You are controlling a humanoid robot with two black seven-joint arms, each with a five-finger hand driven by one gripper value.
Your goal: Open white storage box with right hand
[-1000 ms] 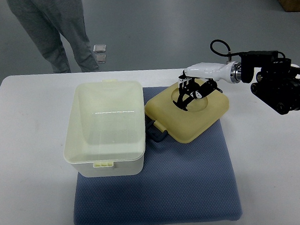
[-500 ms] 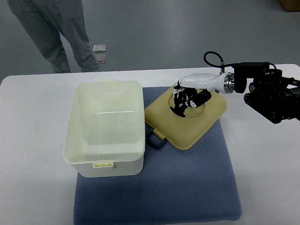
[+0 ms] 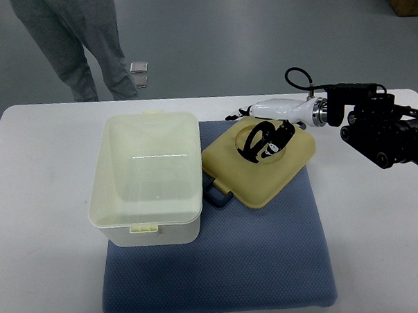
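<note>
While lidless, white storage box, pale lid beside it

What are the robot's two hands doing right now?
Right robot hand: open, fingers spread over the lid, gripping nothing.
Left robot hand: not in view.

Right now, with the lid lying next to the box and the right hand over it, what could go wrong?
1. The right hand hangs with spread fingers over the lid; pulling away, a finger could catch the lid's round hollow and drag it.
2. The lid rests on the blue mat, so it may slide if nudged.
3. The lid lies close beside the open storage box; a push could knock them together.
</note>
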